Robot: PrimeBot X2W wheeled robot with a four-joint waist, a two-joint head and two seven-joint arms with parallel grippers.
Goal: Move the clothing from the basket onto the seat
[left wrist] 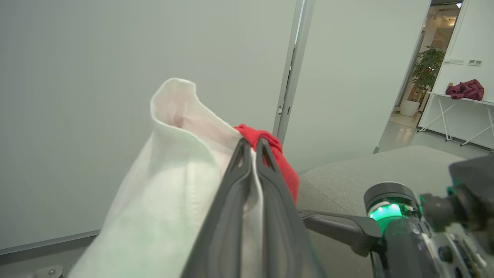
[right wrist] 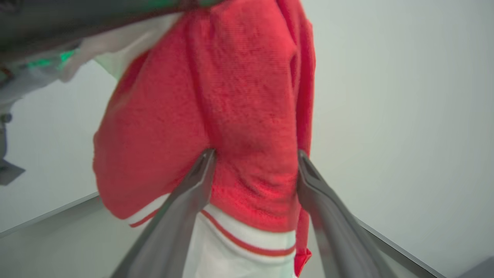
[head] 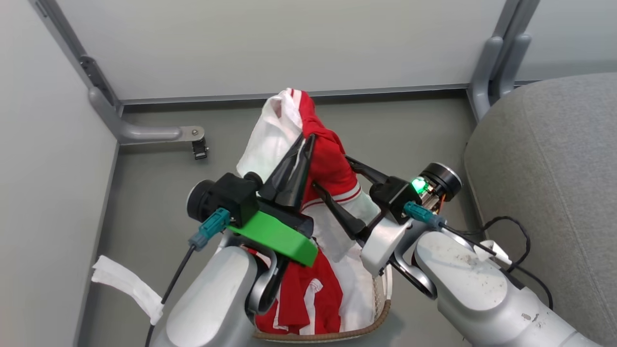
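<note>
Since the left tool (head: 307, 140) pinches the clothing (head: 330, 161) above the basket (head: 337, 330) and the right tool (head: 330, 171) gapes around its red middle, lift until the hem clears it, then swing toward the seat (head: 544, 168)

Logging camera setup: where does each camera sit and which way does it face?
Head view: on the head, looking forward and down at basket, lifted clothing and seat; both forearms and jaws show.
Left wrist view: on that wrist, looking along the left jaws, shut on the clothing, toward a wall; right arm's green light shows.
Right wrist view: on that wrist, looking along the open right jaws flanking the clothing.
Shared: clothing in all; seat in head and left wrist views.
</note>
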